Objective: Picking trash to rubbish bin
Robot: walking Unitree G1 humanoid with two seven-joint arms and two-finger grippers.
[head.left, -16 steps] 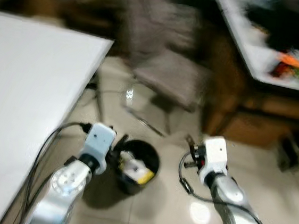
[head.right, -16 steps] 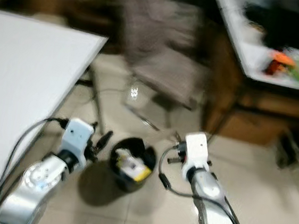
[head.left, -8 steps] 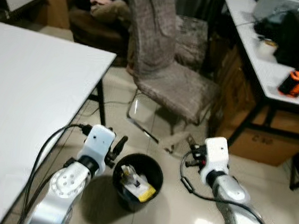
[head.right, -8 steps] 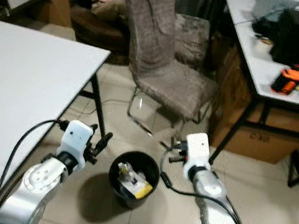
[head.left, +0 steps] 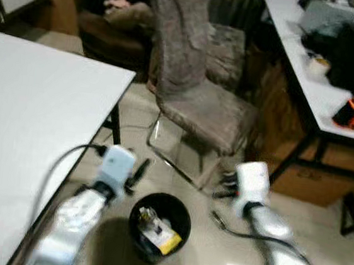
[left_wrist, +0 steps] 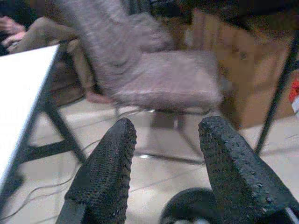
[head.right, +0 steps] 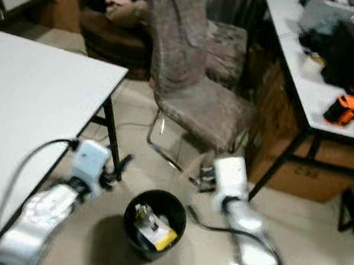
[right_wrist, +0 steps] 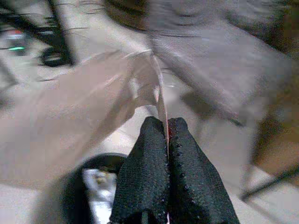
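Clear plastic wrapper (right_wrist: 117, 93) (blurred overhead) pinched by right end effector (right_wrist: 167, 135).

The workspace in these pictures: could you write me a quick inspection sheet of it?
Surface: beige tiled floor, glossy.
Job's things: black rubbish bin on the floor between the arms, white and yellow trash inside; a thin clear plastic sheet pinched in the right gripper.
Clutter: orange object on the desk at right.
Grippers: left gripper open, holding nothing, beside the bin; right gripper shut on the sheet.
Cables: black cable along the left arm; thin wires on the floor under the chair.
Surroundings: white table; a seated person behind.
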